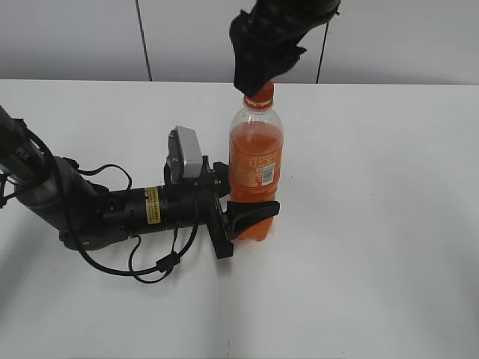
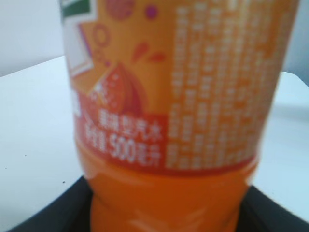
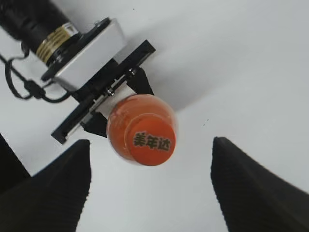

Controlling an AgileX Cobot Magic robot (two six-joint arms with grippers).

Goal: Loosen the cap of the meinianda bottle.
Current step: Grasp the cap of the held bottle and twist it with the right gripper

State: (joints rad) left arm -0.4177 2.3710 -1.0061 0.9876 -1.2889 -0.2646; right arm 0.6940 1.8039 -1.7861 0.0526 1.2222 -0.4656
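White tabletop (image 1: 374, 247) fills the scene, with a pale grey panelled wall (image 1: 75, 37) behind it. Landmark for all positions below: the meinianda bottle (image 1: 255, 161), standing upright near the middle of the table, orange liquid filling it to just below the shoulder.

Left arm (image 1: 112, 209) lies low along the table, reaching the bottle from the left side of the exterior view. The left gripper (image 1: 247, 211) is closed around the bottle's ribbed lower body, just under the orange label (image 1: 258, 164) — one dark finger (image 1: 254, 213) wraps across the near side, the other is hidden behind the bottle. Left wrist view confirms contact: the label and the liquid below it fill the frame, blurred, with dark finger edges at both lower corners. A silver-grey camera block (image 1: 185, 153) sits on top of this arm, just left of the bottle. A black cable (image 1: 150, 265) loops on the table below the arm.

The cap (image 1: 262, 93) is on the bottle's neck, orange, with dark characters printed on top, readable in the right wrist view (image 3: 152, 141).

Right gripper (image 3: 152, 188) hangs directly above the cap. In the right wrist view its two ribbed black fingers (image 3: 53, 193) stand wide apart, one on each side of the cap, neither touching it. In the exterior view the black fingers overlap the cap's top — contact cannot be judged there.
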